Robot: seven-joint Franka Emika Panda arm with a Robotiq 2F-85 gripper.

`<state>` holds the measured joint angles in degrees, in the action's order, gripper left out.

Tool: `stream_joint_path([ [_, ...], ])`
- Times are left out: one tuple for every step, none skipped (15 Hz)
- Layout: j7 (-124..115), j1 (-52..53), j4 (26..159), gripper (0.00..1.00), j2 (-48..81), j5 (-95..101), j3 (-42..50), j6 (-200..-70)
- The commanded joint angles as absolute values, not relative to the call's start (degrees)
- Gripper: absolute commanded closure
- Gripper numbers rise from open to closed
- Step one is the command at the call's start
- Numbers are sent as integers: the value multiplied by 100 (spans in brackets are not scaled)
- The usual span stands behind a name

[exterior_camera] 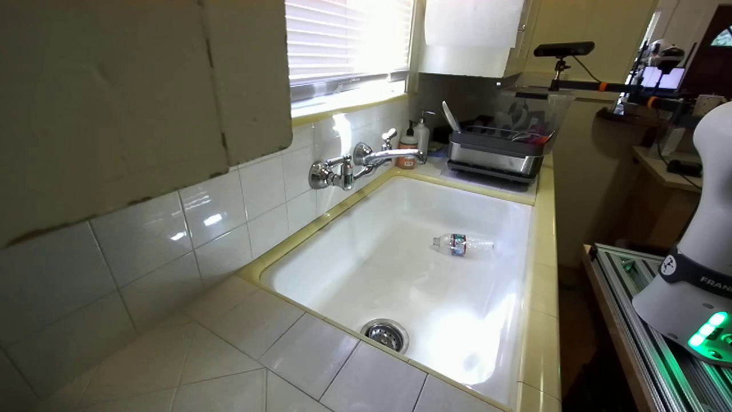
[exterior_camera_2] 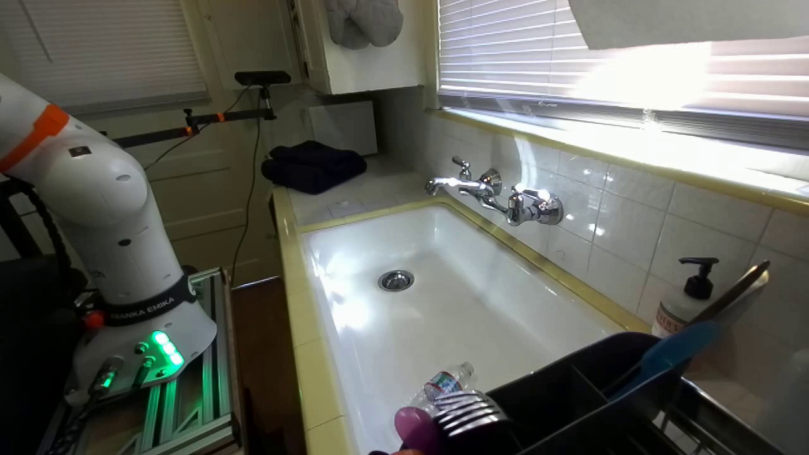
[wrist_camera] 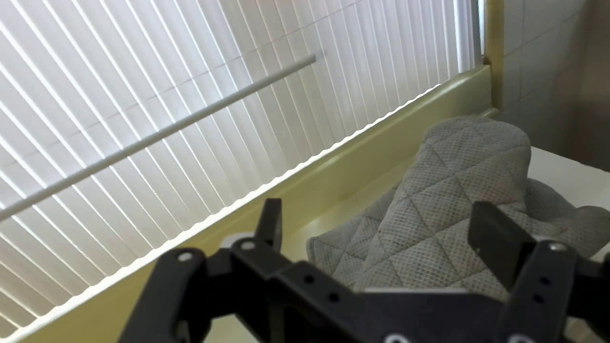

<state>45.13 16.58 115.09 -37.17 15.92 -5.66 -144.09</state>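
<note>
Gripper (wrist_camera: 381, 233) was seen in the wrist view, jaws spread well apart. Gray oven mitts (wrist_camera: 443, 214) were framed behind the gap; whether they were touched could not be told. Mitts were hung on the side of a white cabinet (exterior_camera_2: 373, 69), above the counter (exterior_camera_2: 385, 183) past the drain end of the sink (exterior_camera_2: 480, 303). Dark folded cloth (exterior_camera_2: 313, 165) was piled on that counter. Window blind (wrist_camera: 143, 71) was fitted above one long edge of the sink; faucet (exterior_camera: 394, 155) was mounted below it. Drain (exterior_camera: 386, 336) was set in the sink floor. Clear plastic bottle (exterior_camera: 458, 245) was seen lying on its side in the sink, toward the end opposite the drain. Dish rack (exterior_camera: 497, 157) was parked just past that end of the sink; soap bottles (exterior_camera: 422, 136) were placed by the sink's corner, faucet side. Robot arm (exterior_camera_2: 133, 253) was mounted on a metal-framed table (exterior_camera: 646, 355) across the sink from the faucet.
</note>
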Motion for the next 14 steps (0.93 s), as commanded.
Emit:
stream_joint_path([
  [4569,1926,12139,0,-4401,1130,-145,-14270],
  [4605,1956,12224,0,-4535,1054,-40,-14198],
  [4650,1998,12339,0,-4685,979,79,-14147],
  [4686,2028,12425,0,-4815,910,179,-14076],
  [4702,2043,12545,0,-4965,857,274,-14035],
  [4755,2077,12625,0,-5099,805,369,-13961],
  [4623,1883,12258,0,-4660,965,181,-14160],
  [4666,1904,12351,0,-4780,922,261,-14123],
  [4683,1927,12424,0,-4877,904,309,-14115],
  [4685,1945,12475,0,-4943,899,327,-14113],
  [4685,1958,12503,0,-4975,897,326,-14112],
  [4686,1966,12513,0,-4982,896,322,-14112],
  [4686,1969,12520,0,-4981,896,322,-14112],
  [4686,1970,12527,0,-4981,896,322,-14112],
])
